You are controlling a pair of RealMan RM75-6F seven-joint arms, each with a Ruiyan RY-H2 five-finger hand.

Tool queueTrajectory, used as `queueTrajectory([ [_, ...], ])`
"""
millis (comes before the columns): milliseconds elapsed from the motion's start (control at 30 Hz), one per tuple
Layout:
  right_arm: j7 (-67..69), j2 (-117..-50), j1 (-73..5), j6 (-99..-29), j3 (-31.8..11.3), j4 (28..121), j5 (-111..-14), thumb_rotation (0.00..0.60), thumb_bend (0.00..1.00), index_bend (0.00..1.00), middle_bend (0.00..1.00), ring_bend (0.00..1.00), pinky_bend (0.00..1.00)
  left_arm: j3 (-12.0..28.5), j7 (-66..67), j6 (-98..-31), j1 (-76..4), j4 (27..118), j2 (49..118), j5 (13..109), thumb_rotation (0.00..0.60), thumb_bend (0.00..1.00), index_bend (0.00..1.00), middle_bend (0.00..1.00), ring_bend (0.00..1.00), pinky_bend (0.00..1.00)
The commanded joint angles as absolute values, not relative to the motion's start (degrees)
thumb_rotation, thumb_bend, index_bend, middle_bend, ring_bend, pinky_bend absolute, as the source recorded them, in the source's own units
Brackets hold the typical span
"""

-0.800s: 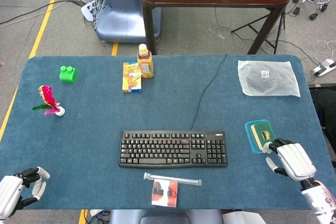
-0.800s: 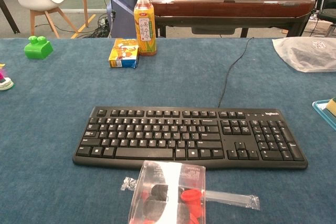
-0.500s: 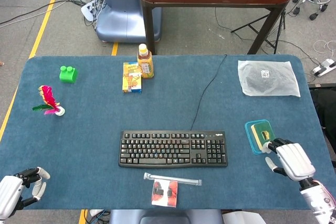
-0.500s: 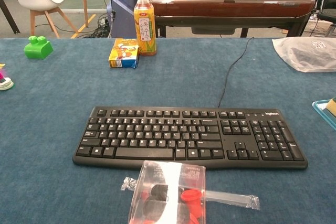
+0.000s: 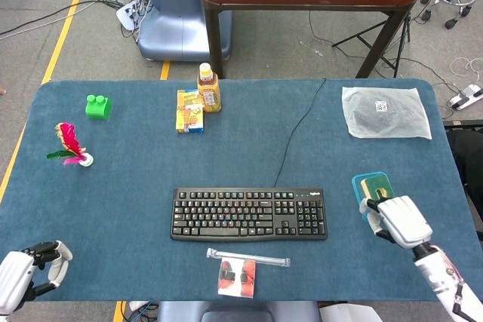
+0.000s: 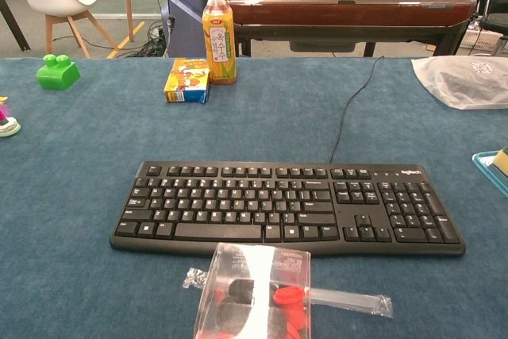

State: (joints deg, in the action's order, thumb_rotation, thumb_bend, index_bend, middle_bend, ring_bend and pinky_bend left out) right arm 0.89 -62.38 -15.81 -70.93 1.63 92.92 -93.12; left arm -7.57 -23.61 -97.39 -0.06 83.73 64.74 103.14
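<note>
now the right hand point(image 5: 398, 220) is at the teal tray point(image 5: 363, 190) (grasp unclear) by the table's point(image 5: 136, 194) right edge, left hand point(image 5: 19, 273) curled around nothing at the near-left corner.

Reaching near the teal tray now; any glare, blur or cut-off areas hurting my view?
Head view: even light, sharp; right robot hand at the teal tray, contact unclear. Chest view: sharp, tray cut by the edge, plastic packet glaring slightly.

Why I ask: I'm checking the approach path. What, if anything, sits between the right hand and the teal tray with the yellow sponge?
Nothing visible. In the head view the right hand is at the near edge of the teal tray holding the yellow sponge; the keyboard lies off to its left.
</note>
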Motion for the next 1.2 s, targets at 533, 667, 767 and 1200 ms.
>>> queueTrajectory([
  [533, -14.92, -70.48, -27.41, -53.79, -4.58, 95.46, -79.76, 0.6, 1.0, 0.28, 1.0, 1.0, 1.0, -7.53, -25.41, -98.72, 0.78, 84.1, 63.5, 102.22, 0.6, 0.42, 0.63, 0.58, 0.54, 0.67],
  [667, -17.4, -72.47, -29.45, -51.86, -5.01, 95.15, -78.1, 0.6, 1.0, 0.28, 1.0, 1.0, 1.0, -7.59, -24.93, -98.83, 0.91, 84.34, 63.34, 102.39, 0.6, 0.42, 0.63, 0.59, 0.54, 0.67],
  [767, -18.77, -73.56, -30.58, -50.95, -5.11, 95.56, -77.04, 0.6, 1.0, 0.28, 1.0, 1.0, 1.0, -7.61, -24.69, -98.96, 1.01, 84.55, 63.26, 102.49, 0.6, 0.42, 0.63, 0.59, 0.55, 0.67],
  [1200, -23.15, -77.36, -34.04, -47.98, -4.58, 93.37, -71.24, 0.6, 1.0, 0.28, 1.0, 1.0, 1.0, -7.61, -24.66, -98.86, 1.11, 84.88, 63.12, 102.53, 0.6, 0.42, 0.63, 0.59, 0.55, 0.67],
])
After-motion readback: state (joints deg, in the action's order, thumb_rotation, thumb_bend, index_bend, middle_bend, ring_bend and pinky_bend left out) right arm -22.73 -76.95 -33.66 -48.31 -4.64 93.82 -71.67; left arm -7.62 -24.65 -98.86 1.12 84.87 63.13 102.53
